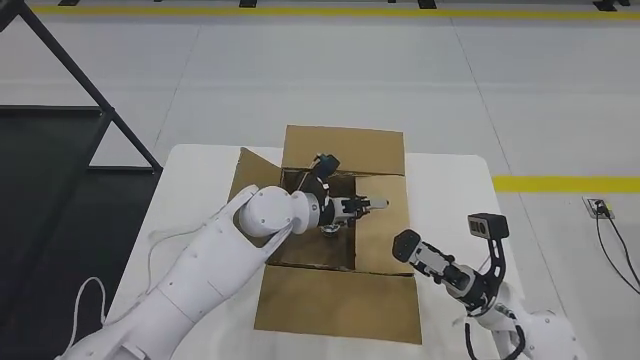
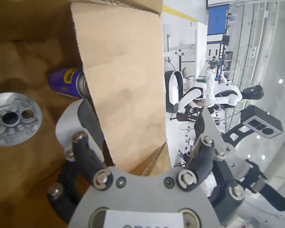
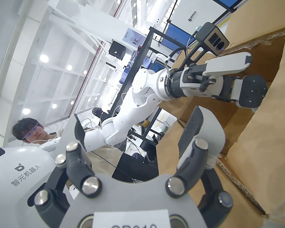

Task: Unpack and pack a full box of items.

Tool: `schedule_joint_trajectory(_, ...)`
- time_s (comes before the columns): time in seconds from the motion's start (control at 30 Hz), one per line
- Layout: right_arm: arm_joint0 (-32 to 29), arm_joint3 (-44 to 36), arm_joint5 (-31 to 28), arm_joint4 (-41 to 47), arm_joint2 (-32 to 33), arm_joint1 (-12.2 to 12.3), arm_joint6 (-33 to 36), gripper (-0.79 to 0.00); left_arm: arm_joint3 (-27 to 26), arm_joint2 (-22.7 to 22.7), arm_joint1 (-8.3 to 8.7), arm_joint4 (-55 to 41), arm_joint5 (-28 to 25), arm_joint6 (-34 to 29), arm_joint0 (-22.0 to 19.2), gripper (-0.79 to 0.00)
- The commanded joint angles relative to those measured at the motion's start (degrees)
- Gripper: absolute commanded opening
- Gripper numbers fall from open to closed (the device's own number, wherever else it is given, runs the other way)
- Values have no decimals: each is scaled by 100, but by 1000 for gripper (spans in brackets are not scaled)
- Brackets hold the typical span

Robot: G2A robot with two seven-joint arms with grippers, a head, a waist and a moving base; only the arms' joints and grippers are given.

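On the white table (image 1: 200,175) sits the cardboard box (image 1: 345,150), three flaps spread wide. Left gripper (image 2: 142,110) is down at its opening, fingers well apart, straddling the right flap (image 2: 123,72), which lies folded in over the box; whether either pad touches the card I can't tell. Inside lie a blue spray can (image 2: 65,81), on its side partly under that flap, and near it a grey metal disc (image 2: 13,119) with a hole through its middle. Right gripper (image 3: 137,117) hangs beside the box's right side, fingers apart, empty
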Motion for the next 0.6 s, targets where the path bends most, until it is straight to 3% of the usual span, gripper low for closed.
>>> schedule_joint_trajectory(0.0, -8, -18, -3, -1, -1, 10, -24, 0, 46, -8, -22, 28, -32, -31, 15, 0)
schedule_joint_trajectory(0.37, -111, -121, -110, 52, 36, 70, -142, 0, 203, -77, -142, 158, -117, -68, 113, 0)
schedule_joint_trajectory(0.57, -135, -150, -136, 58, 27, 100, -181, 0, 200, -187, -174, 200, -455, -137, 179, 0)
